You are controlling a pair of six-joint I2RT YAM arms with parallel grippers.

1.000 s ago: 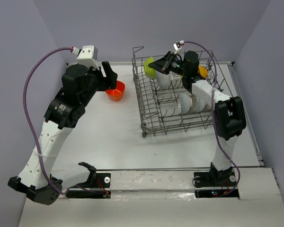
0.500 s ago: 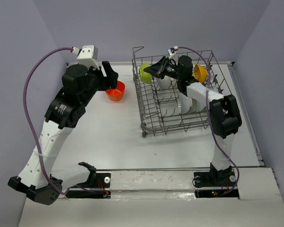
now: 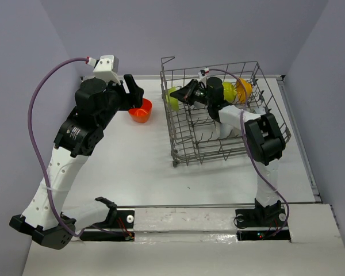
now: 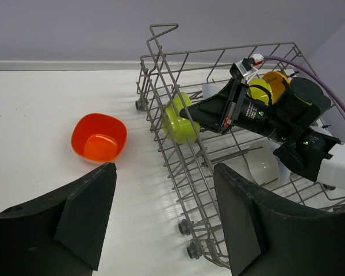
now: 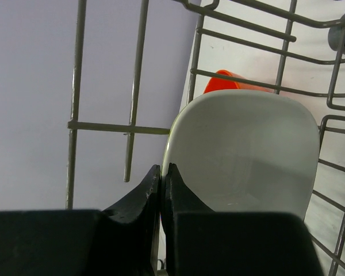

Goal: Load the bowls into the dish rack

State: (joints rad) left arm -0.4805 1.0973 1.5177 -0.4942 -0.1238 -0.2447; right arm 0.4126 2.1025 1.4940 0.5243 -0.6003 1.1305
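The right pincer (image 5: 161, 175), pressed together on the rim of a lime green bowl (image 5: 247, 155), holds it tilted inside the dish rack (image 3: 178, 146), just short of the side wires (image 5: 135, 86) ahead of its tips. Let go here, the bowl could slide along the wall and miss the prongs (image 3: 211, 137). Beyond the wires, a red-orange bowl (image 4: 99, 138) sits on the table (image 4: 40, 98), ahead of the spread left pincer (image 4: 167, 221).

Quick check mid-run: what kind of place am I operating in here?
Probably a lab robot test cell, not a kitchen: bare lavender walls box in a white table, and the dish rack sits on it with no sink in view.
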